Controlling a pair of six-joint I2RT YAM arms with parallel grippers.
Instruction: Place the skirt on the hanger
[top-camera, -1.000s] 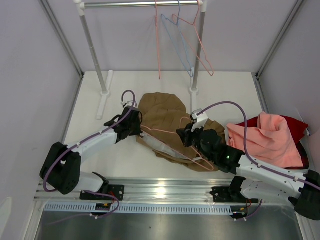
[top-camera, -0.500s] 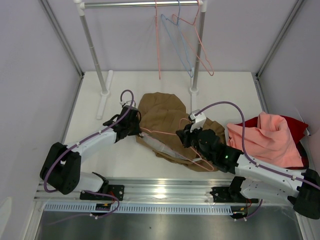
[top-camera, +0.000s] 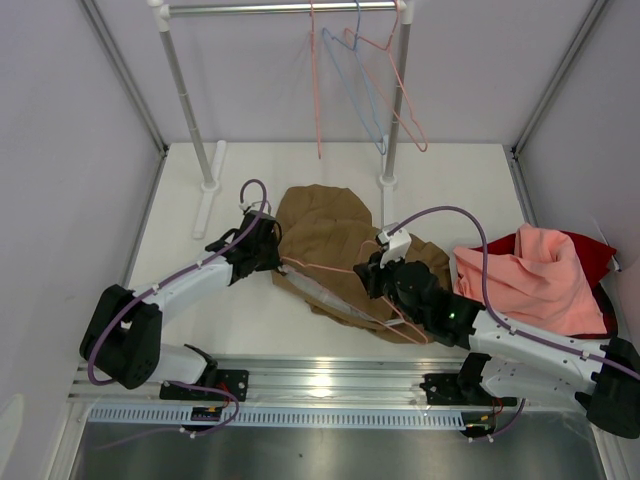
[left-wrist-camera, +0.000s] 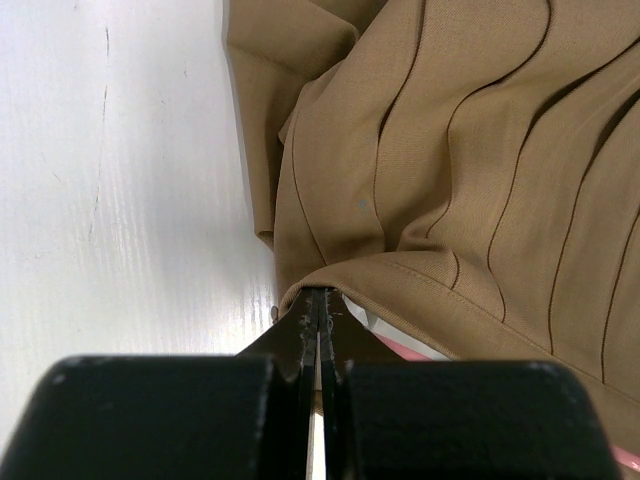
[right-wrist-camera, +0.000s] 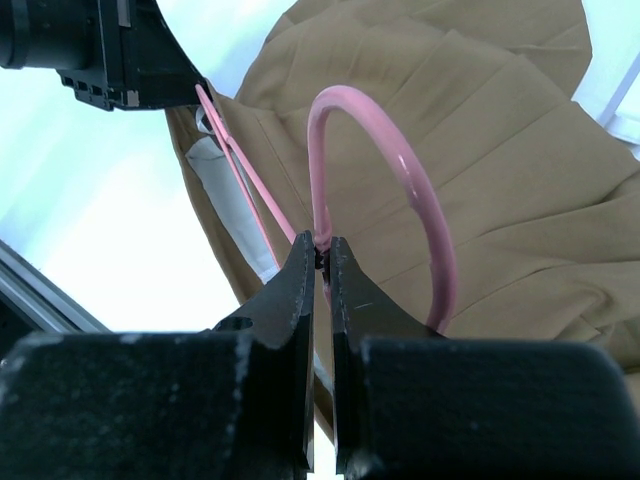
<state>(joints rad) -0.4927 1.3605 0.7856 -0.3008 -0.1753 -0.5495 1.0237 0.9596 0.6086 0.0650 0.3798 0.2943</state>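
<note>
on the white table (top-camera: 190, 205), between the two arms, the skirt (top-camera: 325, 235) lies crumpled, with its pale lining showing along the near edge. the left gripper (left-wrist-camera: 318, 300) is clamped tight on the waistband edge, seemingly to hold the opening up and steady so the wire can slide inside. the right gripper (right-wrist-camera: 320, 252) is pinched closed on the hanger (right-wrist-camera: 434, 235) just where the hook meets the shoulders, a hold that lets it steer the whole triangle like a handle. the hanger lies across the skirt, one corner reaching toward the left gripper at the waistband. whether that corner is already under the cloth i cannot tell.
</note>
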